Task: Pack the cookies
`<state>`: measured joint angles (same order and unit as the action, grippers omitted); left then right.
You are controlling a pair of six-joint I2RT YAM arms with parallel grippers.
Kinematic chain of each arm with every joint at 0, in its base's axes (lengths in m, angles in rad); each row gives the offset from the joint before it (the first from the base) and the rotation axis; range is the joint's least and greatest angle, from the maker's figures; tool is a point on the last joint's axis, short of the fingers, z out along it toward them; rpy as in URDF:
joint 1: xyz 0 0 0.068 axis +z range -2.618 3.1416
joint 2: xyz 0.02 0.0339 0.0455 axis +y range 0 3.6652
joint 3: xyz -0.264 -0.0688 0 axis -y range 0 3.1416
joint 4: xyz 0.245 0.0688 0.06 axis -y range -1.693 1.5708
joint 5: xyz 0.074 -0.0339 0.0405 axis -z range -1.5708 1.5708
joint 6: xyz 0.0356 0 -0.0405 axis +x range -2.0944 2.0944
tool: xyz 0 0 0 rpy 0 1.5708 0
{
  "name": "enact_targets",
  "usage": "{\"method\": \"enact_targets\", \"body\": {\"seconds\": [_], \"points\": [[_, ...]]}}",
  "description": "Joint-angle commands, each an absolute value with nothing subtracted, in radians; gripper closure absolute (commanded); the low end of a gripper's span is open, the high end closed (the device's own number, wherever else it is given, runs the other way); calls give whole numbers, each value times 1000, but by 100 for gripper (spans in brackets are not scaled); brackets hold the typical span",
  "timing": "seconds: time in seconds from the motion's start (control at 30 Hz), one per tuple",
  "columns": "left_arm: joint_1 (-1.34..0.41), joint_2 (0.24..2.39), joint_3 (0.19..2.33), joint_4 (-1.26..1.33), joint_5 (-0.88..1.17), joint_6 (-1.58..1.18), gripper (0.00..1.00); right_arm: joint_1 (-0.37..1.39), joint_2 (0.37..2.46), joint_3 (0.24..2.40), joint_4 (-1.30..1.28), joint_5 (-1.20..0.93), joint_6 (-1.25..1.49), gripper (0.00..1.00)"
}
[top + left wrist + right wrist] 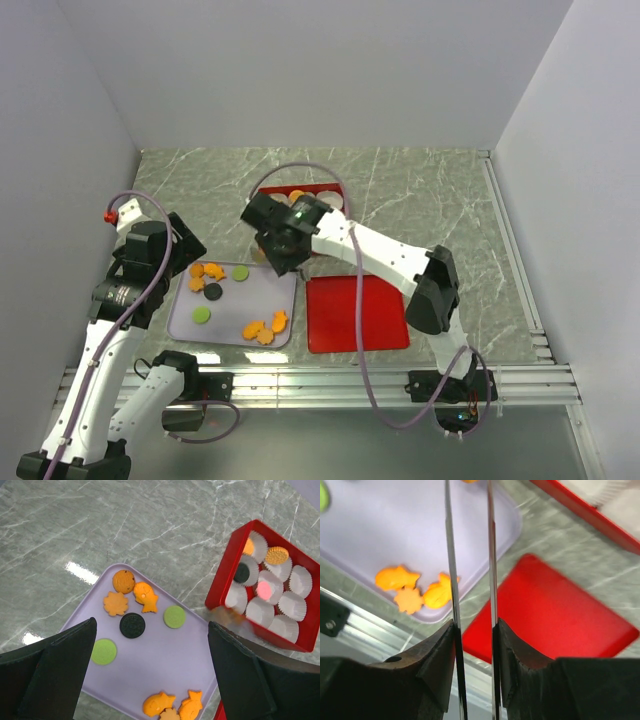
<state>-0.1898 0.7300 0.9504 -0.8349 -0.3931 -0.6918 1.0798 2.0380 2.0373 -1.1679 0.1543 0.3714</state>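
Note:
Several cookies lie on a lavender tray [285,300]: orange ones [116,603], a black disc [132,625] and green discs [174,616]. A red box [220,587] of white paper cups holds two orange cookies [277,555], a black one [242,573] and a pink one [266,588]. My left gripper [151,626] is open and empty above the tray; it also shows in the top view [170,255]. My right gripper [474,625] is shut on thin metal tongs [451,555] over the tray's far right corner [283,250]. The tong tips are out of view.
A flat red lid [357,312] lies right of the tray, also in the right wrist view [555,615]. Three more orange cookies [409,587] sit at the tray's near edge. A metal rail [320,385] runs along the table's near edge. White walls enclose the table.

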Motion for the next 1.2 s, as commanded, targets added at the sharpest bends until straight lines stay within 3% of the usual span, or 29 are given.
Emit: {"method": "enact_targets", "body": {"seconds": [0.0, 0.7, 1.17], "points": [[-193, 724, 963, -815, -390, -683, 1, 1008, 1960, 2111, -1172, 190, 351, 63], [-193, 739, 965, -815, -385, -680, 1, 646, 2008, 2210, -1169, 201, 348, 64], [-193, 747, 965, -813, -377, -675, 1, 584, 2025, 2068, -1111, 247, 344, 62]]}}
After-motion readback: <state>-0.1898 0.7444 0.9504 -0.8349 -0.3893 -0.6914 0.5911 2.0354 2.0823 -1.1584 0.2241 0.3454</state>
